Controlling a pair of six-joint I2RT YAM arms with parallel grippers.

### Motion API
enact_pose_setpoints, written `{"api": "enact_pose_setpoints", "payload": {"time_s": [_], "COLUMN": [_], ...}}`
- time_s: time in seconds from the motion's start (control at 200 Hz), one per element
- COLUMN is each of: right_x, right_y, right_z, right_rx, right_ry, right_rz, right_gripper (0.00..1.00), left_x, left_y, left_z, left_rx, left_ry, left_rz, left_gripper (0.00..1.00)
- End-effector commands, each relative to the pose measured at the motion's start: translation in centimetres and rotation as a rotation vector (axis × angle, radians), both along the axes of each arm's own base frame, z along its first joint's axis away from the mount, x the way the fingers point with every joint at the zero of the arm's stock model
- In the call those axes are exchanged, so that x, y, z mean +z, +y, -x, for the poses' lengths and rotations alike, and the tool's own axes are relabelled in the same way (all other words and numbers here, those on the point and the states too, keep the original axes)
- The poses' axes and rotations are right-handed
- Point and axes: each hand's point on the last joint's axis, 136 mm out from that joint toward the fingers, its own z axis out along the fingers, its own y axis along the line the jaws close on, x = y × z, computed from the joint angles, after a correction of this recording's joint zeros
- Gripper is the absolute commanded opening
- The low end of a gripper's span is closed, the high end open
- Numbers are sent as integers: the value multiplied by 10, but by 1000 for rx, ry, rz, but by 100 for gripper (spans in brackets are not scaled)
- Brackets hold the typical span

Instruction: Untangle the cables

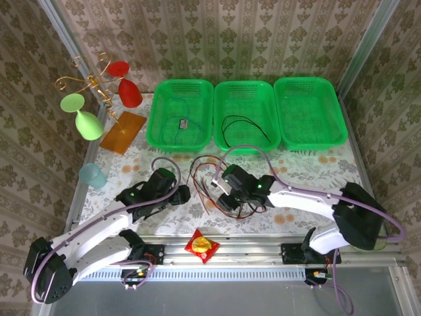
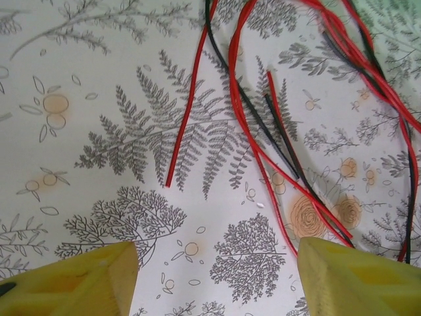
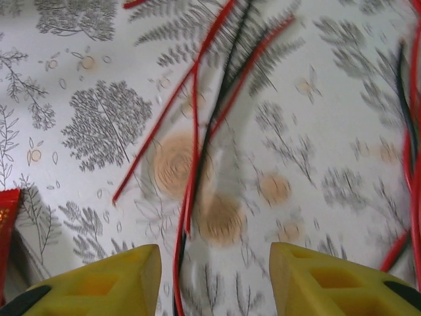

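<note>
1. Top view: red and black cables (image 1: 202,172) lie tangled just in front of the middle basket (image 1: 247,115), and another loop lies inside it. The left gripper (image 1: 183,194) and right gripper (image 1: 227,199) flank the tangle.
2. Left wrist: the left gripper (image 2: 217,253) is spread and grasps nothing. The cables (image 2: 191,99) lie ahead.
3. Right wrist: the right gripper (image 3: 215,253) is spread and unclenched. Blurred cables (image 3: 192,164) run down between its fingers.

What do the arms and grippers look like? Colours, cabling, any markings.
The left arm and right arm both have white links with black joints. A purple-grey cord loops along each one. A small green light glows near each wrist. The left gripper and right gripper have blocky yellow fingers with recessed pockets. No markings are legible.
</note>
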Motion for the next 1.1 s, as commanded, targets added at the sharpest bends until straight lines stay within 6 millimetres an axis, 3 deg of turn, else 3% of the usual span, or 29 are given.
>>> {"api": "enact_pose_setpoints", "payload": {"time_s": [0.0, 0.12, 0.315, 0.61, 0.685, 0.97, 1.095], "right_x": [-1, -10, -23, -50, -57, -55, -46], "right_y": [25, 39, 53, 50, 49, 53, 52], "right_z": [0, 0, 0, -7, -7, -10, -9], "right_rx": [131, 179, 223, 234, 235, 231, 233], "right_ry": [-37, -24, 3, 41, 50, 40, 29], "right_rz": [24, 54, 84, 217, 232, 222, 200], "right_gripper": [44, 37, 36, 35, 31, 10, 5], "left_x": [0, 1, 2, 1, 3, 4, 7], "left_y": [0, 7, 18, 22, 23, 23, 22], "left_z": [4, 8, 13, 16, 16, 16, 16], "left_rx": [35, 61, 87, 89, 88, 89, 85], "left_ry": [5, -1, -6, 1, -2, 0, -2], "left_rz": [51, 65, 65, 65, 61, 62, 66], "left_gripper": [65, 65, 65, 65, 65, 65, 65]}}
